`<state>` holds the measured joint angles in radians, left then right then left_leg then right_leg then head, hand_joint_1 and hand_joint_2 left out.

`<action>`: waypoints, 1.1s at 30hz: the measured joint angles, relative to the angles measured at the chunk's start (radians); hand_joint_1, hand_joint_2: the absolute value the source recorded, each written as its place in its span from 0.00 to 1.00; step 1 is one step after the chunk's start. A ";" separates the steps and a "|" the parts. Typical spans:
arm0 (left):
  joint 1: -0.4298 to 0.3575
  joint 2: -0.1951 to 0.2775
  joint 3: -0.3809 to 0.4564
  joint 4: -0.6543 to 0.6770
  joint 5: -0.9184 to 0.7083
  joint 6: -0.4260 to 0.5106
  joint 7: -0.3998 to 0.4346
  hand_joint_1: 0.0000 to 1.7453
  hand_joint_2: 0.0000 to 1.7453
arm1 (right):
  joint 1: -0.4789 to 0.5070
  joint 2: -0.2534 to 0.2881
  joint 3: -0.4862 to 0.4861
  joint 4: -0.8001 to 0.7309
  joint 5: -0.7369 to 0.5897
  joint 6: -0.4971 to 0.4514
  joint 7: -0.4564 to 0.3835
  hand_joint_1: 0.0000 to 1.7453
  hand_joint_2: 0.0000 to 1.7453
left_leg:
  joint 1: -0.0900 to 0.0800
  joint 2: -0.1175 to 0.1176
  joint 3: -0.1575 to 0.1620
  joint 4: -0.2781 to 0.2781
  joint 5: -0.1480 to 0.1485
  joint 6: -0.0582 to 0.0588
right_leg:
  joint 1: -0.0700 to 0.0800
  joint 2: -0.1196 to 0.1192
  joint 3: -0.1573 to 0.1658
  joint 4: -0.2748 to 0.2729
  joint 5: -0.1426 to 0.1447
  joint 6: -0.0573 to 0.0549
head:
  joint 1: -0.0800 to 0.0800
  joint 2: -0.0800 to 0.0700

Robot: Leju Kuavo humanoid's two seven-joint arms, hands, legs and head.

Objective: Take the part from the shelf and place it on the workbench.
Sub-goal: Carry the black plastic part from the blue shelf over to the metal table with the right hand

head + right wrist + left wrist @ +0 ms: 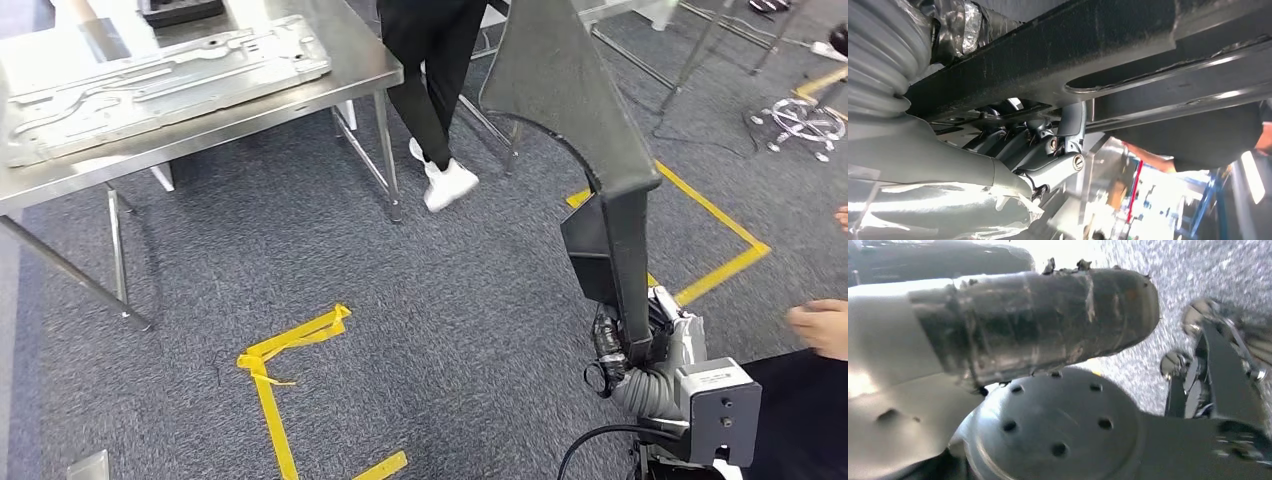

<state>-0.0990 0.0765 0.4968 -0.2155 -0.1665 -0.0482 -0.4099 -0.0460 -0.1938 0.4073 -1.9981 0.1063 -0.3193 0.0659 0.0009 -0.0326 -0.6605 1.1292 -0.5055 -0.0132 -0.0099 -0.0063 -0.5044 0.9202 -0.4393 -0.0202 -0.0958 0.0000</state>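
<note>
The part [570, 80] is a long dark formed panel, standing upright at the right of the head view. My right hand [625, 345] grips its lower end, low at the right. In the right wrist view my dark fingers [1068, 130] hook round the edge of the part [1098, 45]. The steel workbench [365, 72] stands at the upper left, well apart from the part. My left hand [1038, 325] hangs over the carpet, its taped thumb out straight and nothing in it.
A large pressed metal panel [160, 80] covers much of the workbench, with a dark tray [180, 10] behind it. A person's legs [430, 80] stand by its right end. Another person's hand [822, 325] is at the right edge. Yellow tape [285, 345] marks the carpet.
</note>
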 joint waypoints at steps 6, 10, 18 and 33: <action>0.000 0.007 0.000 0.000 0.000 0.001 0.002 0.00 0.00 | 0.001 0.000 0.003 0.000 -0.003 0.000 0.000 1.00 1.00 | 0.015 0.070 0.041 -0.069 0.065 -0.019 | -0.001 -0.081 0.008 0.013 -0.020 0.014 | -0.002 0.000; -0.005 0.007 0.000 0.000 0.000 0.000 0.004 0.00 0.00 | -0.002 0.000 0.004 -0.001 -0.009 0.001 0.001 1.00 1.00 | 0.007 0.078 0.086 -0.166 0.088 0.009 | 0.004 -0.121 0.017 0.020 -0.035 0.039 | 0.005 0.000; -0.006 0.003 0.000 0.000 -0.001 0.000 0.006 0.00 0.00 | -0.001 -0.002 0.003 -0.001 -0.019 0.005 0.003 1.00 1.00 | 0.009 -0.023 0.075 -0.169 0.103 0.041 | -0.001 0.002 -0.139 0.339 -0.178 0.055 | 0.010 0.000; -0.002 0.016 0.000 0.000 -0.012 0.000 0.015 0.00 0.00 | -0.007 0.000 0.002 0.008 -0.039 0.014 0.002 1.00 1.00 | 0.013 0.023 -0.062 0.115 -0.026 -0.019 | 0.003 -0.040 0.002 0.004 -0.005 0.000 | -0.003 0.000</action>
<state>-0.1014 0.0922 0.4967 -0.2155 -0.1790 -0.0485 -0.3948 -0.0528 -0.1935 0.4096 -1.9900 0.0670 -0.3056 0.0680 0.0135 -0.0095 -0.7229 1.2444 -0.5320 -0.0323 -0.0073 -0.0460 -0.5026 0.9239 -0.4448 -0.0197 -0.0992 0.0000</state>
